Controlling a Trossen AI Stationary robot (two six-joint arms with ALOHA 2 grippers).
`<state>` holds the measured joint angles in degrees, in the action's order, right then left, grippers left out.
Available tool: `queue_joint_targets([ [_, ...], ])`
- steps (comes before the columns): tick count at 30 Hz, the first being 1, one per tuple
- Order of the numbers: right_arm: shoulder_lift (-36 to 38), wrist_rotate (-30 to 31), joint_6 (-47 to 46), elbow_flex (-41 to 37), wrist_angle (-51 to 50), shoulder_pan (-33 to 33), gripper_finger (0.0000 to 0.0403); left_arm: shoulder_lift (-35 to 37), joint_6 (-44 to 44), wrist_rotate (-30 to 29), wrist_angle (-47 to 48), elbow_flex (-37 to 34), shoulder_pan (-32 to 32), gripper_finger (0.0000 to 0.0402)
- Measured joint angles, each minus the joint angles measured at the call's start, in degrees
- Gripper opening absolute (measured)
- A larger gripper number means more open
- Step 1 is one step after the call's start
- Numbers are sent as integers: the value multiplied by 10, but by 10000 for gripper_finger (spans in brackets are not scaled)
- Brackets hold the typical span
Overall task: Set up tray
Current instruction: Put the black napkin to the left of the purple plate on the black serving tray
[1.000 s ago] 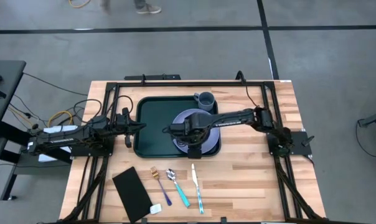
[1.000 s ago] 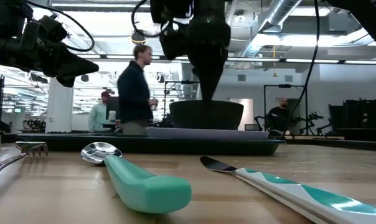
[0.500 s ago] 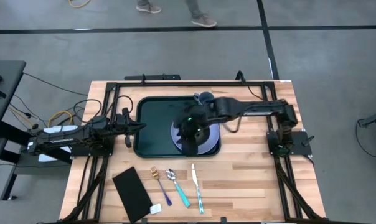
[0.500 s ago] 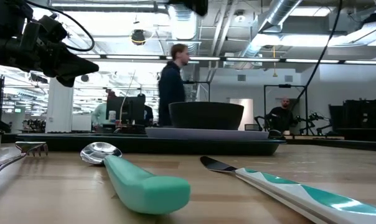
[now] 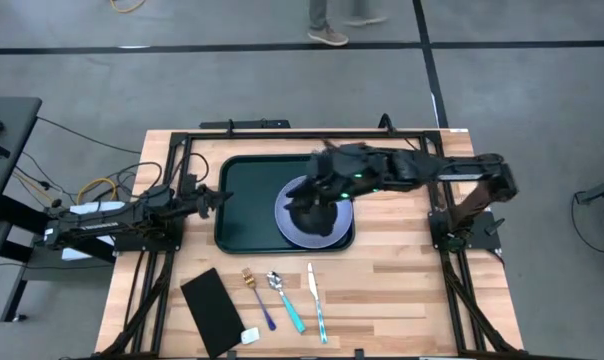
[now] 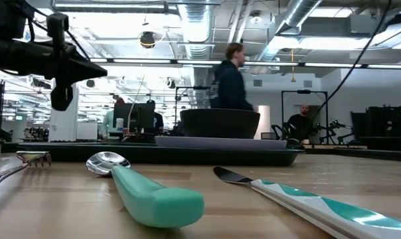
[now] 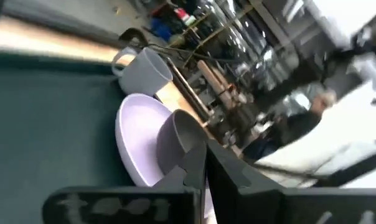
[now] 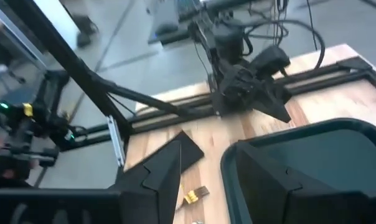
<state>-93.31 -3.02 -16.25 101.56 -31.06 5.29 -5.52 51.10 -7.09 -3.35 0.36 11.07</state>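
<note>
**Right arm off the bowl**

Lifted since a second ago — right gripper [image 5: 327, 180] now above the plate, fingers spread, empty. Left gripper [image 5: 219, 197] at the tray's left rim, fingers seemingly pressed together. Dark green tray [image 5: 244, 200], raised rim, mid-table — carrying plate [image 5: 327, 228], bowl [image 6: 220, 123], mug [image 7: 143, 71]. Cutlery and napkin [image 5: 212, 310] not yet loaded.

From above, the blurred right arm covers the mug [image 7: 145, 70] and the far rim of the lavender plate [image 5: 304, 226] on the tray [image 5: 244, 200]. The right gripper [image 8: 200, 171] is lost in that blur. The low view's edge cuts off the knife [image 6: 300, 198].
</note>
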Motion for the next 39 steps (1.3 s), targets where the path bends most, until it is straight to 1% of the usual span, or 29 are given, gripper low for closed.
queue_joint_targets([
  [2, 45, 1, -12, -71, 59, 3, 143, 0, 33, -8, 0, 0, 0, 0],
  [4, 95, 1, -31, -147, 116, 3, 141, -1, 35, -10, 0, 0, 0, 0],
  [7, 169, 1, -69, -254, 167, 3, 138, -1, 58, -12, 0, 0, 0, 0],
  [12, 276, 1, -180, -385, 137, -2, 137, -1, 194, -60, -6, 0, 0, 0],
  [14, 308, 10, -225, -423, 109, -3, 138, -1, 217, -63, -7, 0, 0, 0],
  [16, 332, 24, -259, -453, 79, -3, 138, -1, 217, -64, -7, 0, 0, 0],
  [19, 349, 31, -274, -478, 28, 0, 138, -1, 222, -54, -6, 0, 0, 0],
  [20, 352, 32, -274, -484, 13, 2, 138, -1, 220, -30, -6, 0, 0, 0],
  [22, 354, 31, -272, -493, -4, 3, 138, -1, 200, 51, -3, 4, -1, 0],
  [24, 352, 31, -258, -495, -25, 3, 138, -12, 195, 125, 21, 18, -7, 0],
  [26, 351, 31, -233, -495, -44, 3, 138, -29, 194, 159, 34, 42, -16, 0],
  [29, 348, 31, -198, -495, -65, -2, 138, -64, 181, 182, 83, 92, -30, 2],
  [32, 348, 32, -177, -495, -91, -6, 138, -121, 158, 184, 164, 149, -44, 11],
  [35, 348, 31, -148, -495, -123, -10, 138, -196, 118, 168, 215, 216, -55, 25],
  [39, 348, 31, -117, -495, -160, -10, 138, -317, 36, 154, 294, 296, -64, 46],
])
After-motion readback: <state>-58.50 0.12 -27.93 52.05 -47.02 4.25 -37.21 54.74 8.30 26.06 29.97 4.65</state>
